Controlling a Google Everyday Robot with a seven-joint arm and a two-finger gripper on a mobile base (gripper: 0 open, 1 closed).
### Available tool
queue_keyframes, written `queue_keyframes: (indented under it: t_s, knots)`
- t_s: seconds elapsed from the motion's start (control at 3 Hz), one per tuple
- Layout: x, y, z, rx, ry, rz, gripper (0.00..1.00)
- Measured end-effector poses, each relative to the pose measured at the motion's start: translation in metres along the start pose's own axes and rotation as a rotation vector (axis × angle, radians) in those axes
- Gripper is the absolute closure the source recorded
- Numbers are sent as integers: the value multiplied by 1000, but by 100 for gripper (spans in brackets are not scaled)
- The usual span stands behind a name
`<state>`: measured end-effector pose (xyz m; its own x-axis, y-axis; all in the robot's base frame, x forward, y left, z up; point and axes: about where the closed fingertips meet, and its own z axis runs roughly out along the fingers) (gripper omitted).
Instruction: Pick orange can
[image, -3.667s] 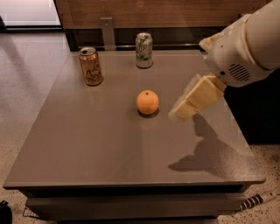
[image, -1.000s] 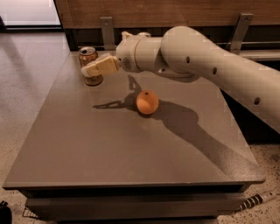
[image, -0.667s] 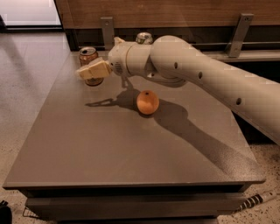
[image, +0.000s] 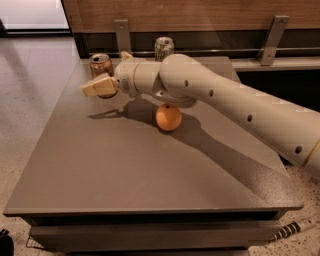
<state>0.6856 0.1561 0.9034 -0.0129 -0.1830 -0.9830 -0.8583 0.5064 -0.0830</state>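
The orange can (image: 100, 62) stands upright near the far left corner of the grey table (image: 125, 170). Its silver top and copper upper body show, and its lower part is hidden behind my gripper. My gripper (image: 100, 85) is at the can, level with its lower half and in front of it from this view. The cream arm (image: 225, 105) reaches in from the right across the table.
A round orange fruit (image: 168, 117) lies mid-table, just under the arm. A pale green-white can (image: 163, 47) stands at the back edge, partly behind the arm. A wooden wall with metal brackets (image: 273, 35) runs behind the table. The floor is to the left.
The arm has swung left from the table's right side and the gripper has come up to the orange can, now covering its lower part. The fruit and both cans have not moved.
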Motion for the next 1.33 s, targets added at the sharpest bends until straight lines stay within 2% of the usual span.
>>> queue_keyframes:
  t_s: [0.33, 0.67, 1.33]
  knots:
    - [6, 2, 13, -15, -16, 16, 0]
    - [5, 4, 13, -17, -15, 15, 17]
    - [4, 8, 16, -24, -16, 15, 64]
